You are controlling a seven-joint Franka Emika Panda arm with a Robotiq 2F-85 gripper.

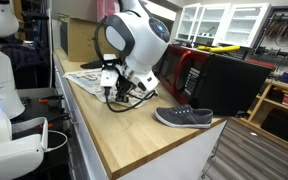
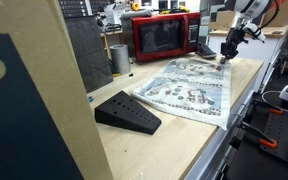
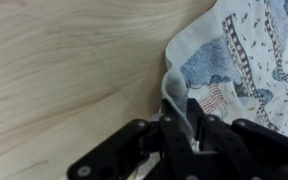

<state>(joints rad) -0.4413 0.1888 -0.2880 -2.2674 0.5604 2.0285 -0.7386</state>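
- Here, the gripper (image 3: 184,118) is closing on the raised corner fold of the printed cloth (image 3: 249,60).
- The rest of the cloth lies flat on the table (image 3: 64,70), ahead-right of the gripper in the wrist view.

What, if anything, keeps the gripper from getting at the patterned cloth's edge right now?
Nothing, it seems; yes. In the wrist view the gripper sits right on the patterned cloth, its edge bunched between the fingers, only bare table beside it.
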